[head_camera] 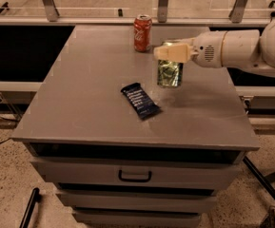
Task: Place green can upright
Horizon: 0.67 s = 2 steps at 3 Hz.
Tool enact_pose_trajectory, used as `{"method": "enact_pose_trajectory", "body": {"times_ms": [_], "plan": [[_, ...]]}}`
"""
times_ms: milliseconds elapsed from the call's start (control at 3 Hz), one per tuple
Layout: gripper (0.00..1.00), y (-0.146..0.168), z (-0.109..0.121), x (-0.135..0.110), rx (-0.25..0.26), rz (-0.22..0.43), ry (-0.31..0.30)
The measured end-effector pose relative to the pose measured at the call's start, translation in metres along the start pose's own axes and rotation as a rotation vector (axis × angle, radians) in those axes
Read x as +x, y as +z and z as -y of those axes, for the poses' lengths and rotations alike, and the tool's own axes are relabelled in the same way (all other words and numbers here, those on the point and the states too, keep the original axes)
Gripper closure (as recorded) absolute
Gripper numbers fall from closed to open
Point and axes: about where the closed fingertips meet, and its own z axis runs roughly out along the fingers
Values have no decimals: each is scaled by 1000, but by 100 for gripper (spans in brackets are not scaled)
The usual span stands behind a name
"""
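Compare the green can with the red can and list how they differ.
Colour: the green can has green patterned sides; the red can is red with white lettering. Place: the green can stands nearer the middle of the table; the red can stands at its far edge. The tool is closed around the green can's upper part, partly hiding it; the red can's top shows. Both stand upright.

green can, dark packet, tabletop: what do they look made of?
The green can is likely thin metal: glossy, with bright glints on its patterned side. The dark packet is probably plastic film: thin, flat, faint sheen. The tabletop is matte grey, laminate or painted metal; can't tell which. The gripper is closed around the can's upper part; its cream parts look like plastic.
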Motion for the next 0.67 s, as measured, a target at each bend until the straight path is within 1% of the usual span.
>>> {"method": "enact_pose_trajectory", "body": {"times_ms": [333,667], "plan": [[100,0,0,0,0,0,0],[100,2,-2,-1,0,2,-21]]}}
